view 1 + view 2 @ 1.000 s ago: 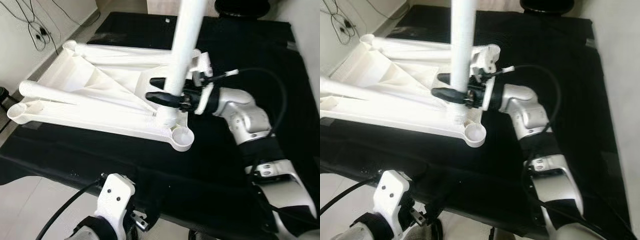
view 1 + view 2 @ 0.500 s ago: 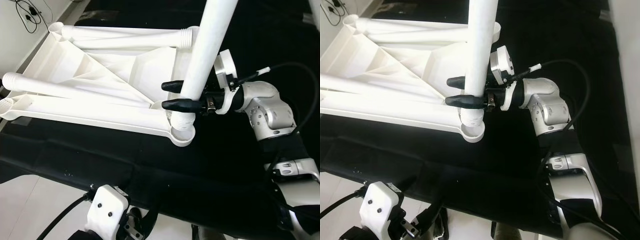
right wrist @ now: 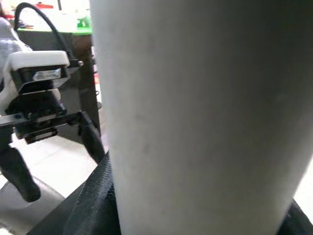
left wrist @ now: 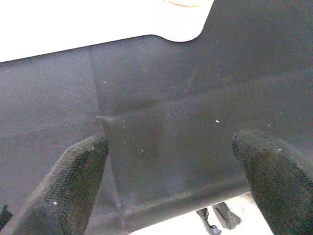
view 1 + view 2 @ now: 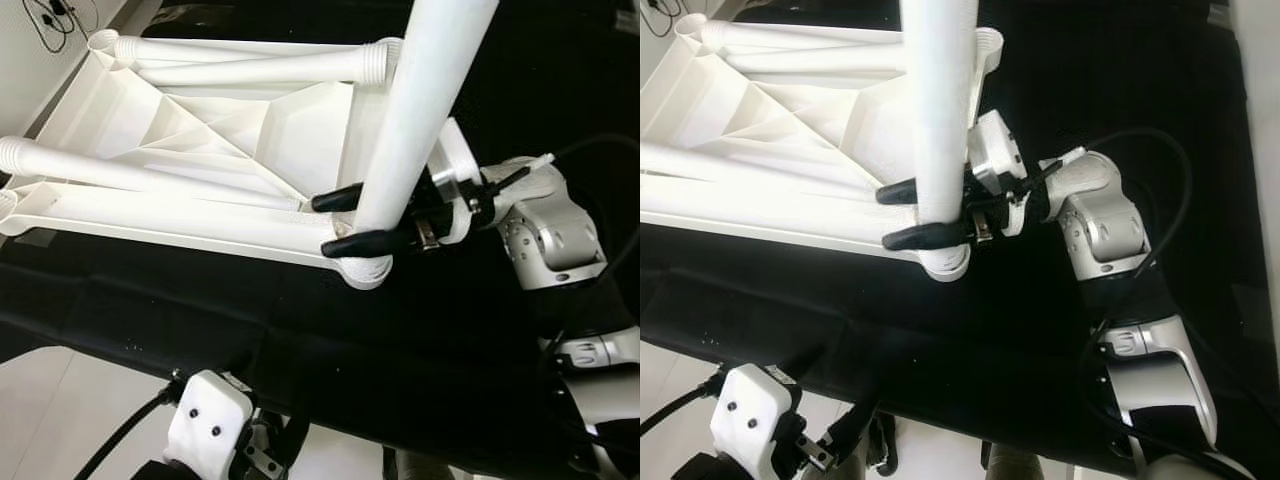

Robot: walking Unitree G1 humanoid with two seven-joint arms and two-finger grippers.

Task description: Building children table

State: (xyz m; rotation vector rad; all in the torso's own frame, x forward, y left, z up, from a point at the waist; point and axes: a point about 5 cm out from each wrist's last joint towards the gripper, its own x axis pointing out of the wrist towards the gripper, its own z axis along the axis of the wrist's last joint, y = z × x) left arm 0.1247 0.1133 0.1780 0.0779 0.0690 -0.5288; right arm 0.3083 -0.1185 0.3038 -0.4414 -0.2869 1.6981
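One white table leg (image 5: 415,110) is held upright over the corner socket (image 5: 365,270) of the upturned table frame (image 5: 180,150), clamped low by the right claw (image 5: 345,220); rigid, light, smooth plastic is judged; the left claw (image 4: 171,181) hangs spread and empty.

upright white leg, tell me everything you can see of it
The leg is a smooth, matte white tube, plastic by the look. It stands nearly upright, leaning slightly, with its top out of frame. Its lower end sits in the round corner socket of the upturned white tabletop. The right gripper clasps it just above the socket, one black finger on each side.
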